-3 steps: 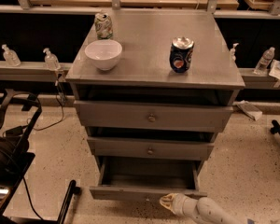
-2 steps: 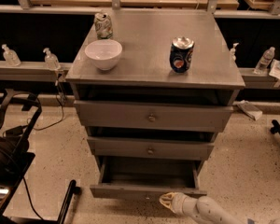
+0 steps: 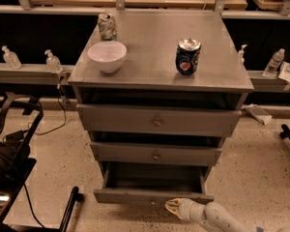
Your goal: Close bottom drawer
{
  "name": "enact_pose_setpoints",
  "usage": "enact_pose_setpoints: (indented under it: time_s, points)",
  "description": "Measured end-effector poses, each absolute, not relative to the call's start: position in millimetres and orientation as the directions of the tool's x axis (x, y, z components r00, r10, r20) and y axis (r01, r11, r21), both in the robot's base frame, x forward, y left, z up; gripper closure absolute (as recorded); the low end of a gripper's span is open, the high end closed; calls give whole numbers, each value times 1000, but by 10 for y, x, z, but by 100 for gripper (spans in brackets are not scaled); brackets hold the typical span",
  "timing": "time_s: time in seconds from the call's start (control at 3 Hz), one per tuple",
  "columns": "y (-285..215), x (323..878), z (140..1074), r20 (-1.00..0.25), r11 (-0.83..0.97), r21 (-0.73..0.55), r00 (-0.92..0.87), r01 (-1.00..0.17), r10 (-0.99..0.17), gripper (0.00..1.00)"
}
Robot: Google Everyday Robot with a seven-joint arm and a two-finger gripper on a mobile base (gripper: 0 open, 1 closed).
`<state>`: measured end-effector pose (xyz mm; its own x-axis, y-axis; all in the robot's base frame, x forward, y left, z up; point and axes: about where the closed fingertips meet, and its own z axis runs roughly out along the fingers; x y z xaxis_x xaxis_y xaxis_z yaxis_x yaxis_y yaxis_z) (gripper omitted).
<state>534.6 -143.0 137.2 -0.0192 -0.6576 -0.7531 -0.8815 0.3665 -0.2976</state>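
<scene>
The bottom drawer (image 3: 150, 195) of the grey cabinet (image 3: 159, 81) stands pulled out, its inside dark and its flat front facing me near the floor. The middle drawer (image 3: 156, 154) and the top drawer (image 3: 157, 121) above it each show a round knob. My gripper (image 3: 173, 207) comes in from the lower right on a white arm and sits right at the bottom drawer's front, to the right of its middle, touching or almost touching it.
On the cabinet top stand a white bowl (image 3: 107, 56), a blue soda can (image 3: 187, 56) and a crushed can (image 3: 107, 26). Black equipment with cables (image 3: 9, 149) is at the left on the floor. Bottles (image 3: 52, 61) line a ledge behind.
</scene>
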Motion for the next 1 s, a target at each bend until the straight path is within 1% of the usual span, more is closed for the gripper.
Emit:
enact_pose_setpoints:
  time_s: [1.0]
  points:
    - [-1267,5381,1088,-863,360,-216,5,-908,-505,100]
